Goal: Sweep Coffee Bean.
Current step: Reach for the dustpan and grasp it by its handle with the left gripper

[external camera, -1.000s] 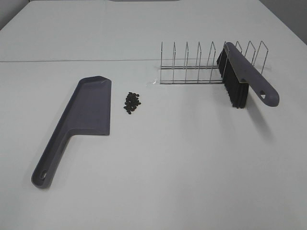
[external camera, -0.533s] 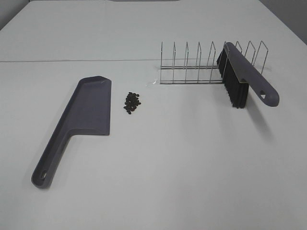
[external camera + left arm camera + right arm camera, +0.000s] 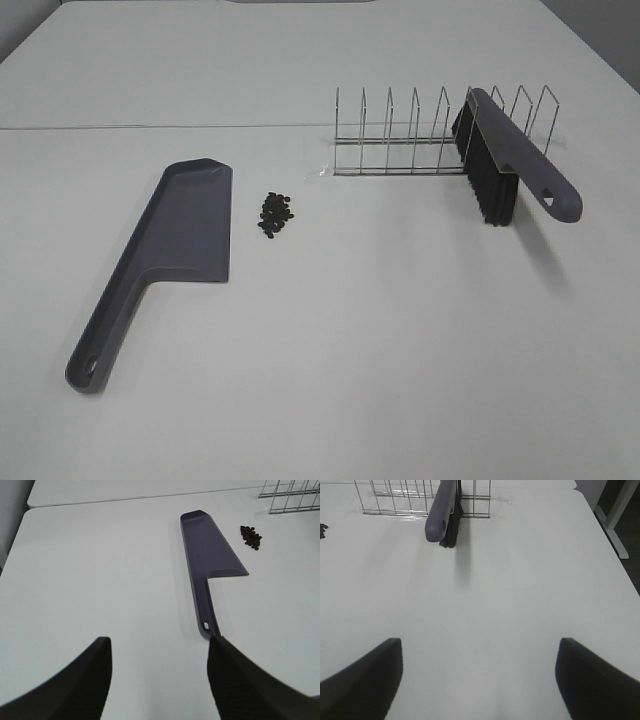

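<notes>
Black fingers (image 3: 95,675) of the left gripper (image 3: 159,642) stand apart and grasp nothing. Just ahead of one fingertip lies the holed handle end of the grey-purple dustpan (image 3: 210,545), which stretches away from the fingers. Beside its long straight edge, near the far end and not touching it, lies the coffee bean (image 3: 251,535) cluster. The right gripper (image 3: 480,642) is spread wide and also empty, with much bare white table (image 3: 510,590) ahead. Far in front of it the brush (image 3: 442,510) leans in the wire rack (image 3: 395,500). The table edge runs along this gripper's outer side.
</notes>
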`<state>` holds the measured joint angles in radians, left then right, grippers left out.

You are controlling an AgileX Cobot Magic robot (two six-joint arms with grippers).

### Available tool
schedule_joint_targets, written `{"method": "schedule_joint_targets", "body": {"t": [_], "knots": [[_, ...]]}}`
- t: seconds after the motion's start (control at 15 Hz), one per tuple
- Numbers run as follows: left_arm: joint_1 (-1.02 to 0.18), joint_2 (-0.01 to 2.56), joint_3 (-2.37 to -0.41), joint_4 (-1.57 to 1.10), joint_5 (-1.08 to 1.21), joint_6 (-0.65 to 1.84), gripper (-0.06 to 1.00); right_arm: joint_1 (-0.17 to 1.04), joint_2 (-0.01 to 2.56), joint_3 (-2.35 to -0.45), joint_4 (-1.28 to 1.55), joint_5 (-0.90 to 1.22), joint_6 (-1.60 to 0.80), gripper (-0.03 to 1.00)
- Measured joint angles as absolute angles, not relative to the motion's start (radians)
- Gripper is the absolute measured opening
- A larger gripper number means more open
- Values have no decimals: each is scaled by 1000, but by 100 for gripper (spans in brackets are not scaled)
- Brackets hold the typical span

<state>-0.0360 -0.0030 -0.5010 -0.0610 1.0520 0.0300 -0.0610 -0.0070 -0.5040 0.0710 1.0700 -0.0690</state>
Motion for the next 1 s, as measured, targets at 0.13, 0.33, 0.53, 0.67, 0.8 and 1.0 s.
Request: {"method": "schedule_joint_targets", "body": {"t": [0.13, 0.33, 0.53, 0.67, 0.8, 1.0], "knots": [[-36, -3, -501, -61, 1052, 30, 56, -61, -7, -504, 71, 1070, -69, 79], [-36, -3, -501, -61, 1052, 30, 56, -61, -7, -504, 71, 1070, -69, 79], [-36, -3, -501, -61, 1052, 30, 56, -61, -7, -504, 71, 1070, -69, 79], [-36, -3, -501, -61, 1052, 30, 56, -61, -7, -504, 71, 1070, -69, 79], [-36, -3, -501, -61, 1052, 30, 56, -61, -7, -504, 71, 1070, -69, 79], [-36, -3, -501, -61, 1052, 30, 56, -61, -7, -504, 71, 1070, -69, 79]]}}
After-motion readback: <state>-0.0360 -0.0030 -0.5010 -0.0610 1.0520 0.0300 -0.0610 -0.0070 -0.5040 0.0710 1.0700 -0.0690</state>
